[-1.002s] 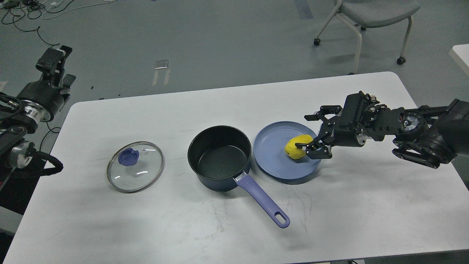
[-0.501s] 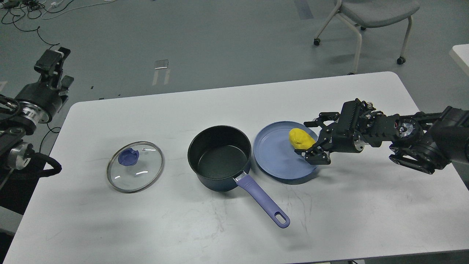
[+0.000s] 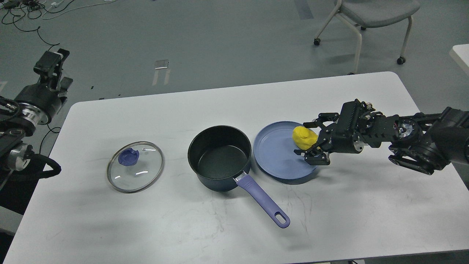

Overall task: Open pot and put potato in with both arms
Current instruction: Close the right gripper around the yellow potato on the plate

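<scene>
The dark pot (image 3: 220, 157) stands open in the middle of the white table, its purple handle (image 3: 263, 201) pointing to the front right. Its glass lid (image 3: 135, 167) with a blue knob lies flat on the table to the left. The yellow potato (image 3: 304, 137) lies on the right side of the blue plate (image 3: 278, 161), right of the pot. My right gripper (image 3: 315, 141) is open, its two fingers standing either side of the potato's right end, not closed on it. My left gripper (image 3: 51, 64) is raised off the table's left edge, seen end-on and dark.
The white table (image 3: 234, 227) has rounded corners. A grey chair on castors (image 3: 370, 22) stands on the floor beyond the far right corner. Cables lie on the floor at the far left.
The potato has shifted from the plate's middle right toward its far right rim. My right gripper has barely moved, with its fingers around the potato. The left arm barely moved.
</scene>
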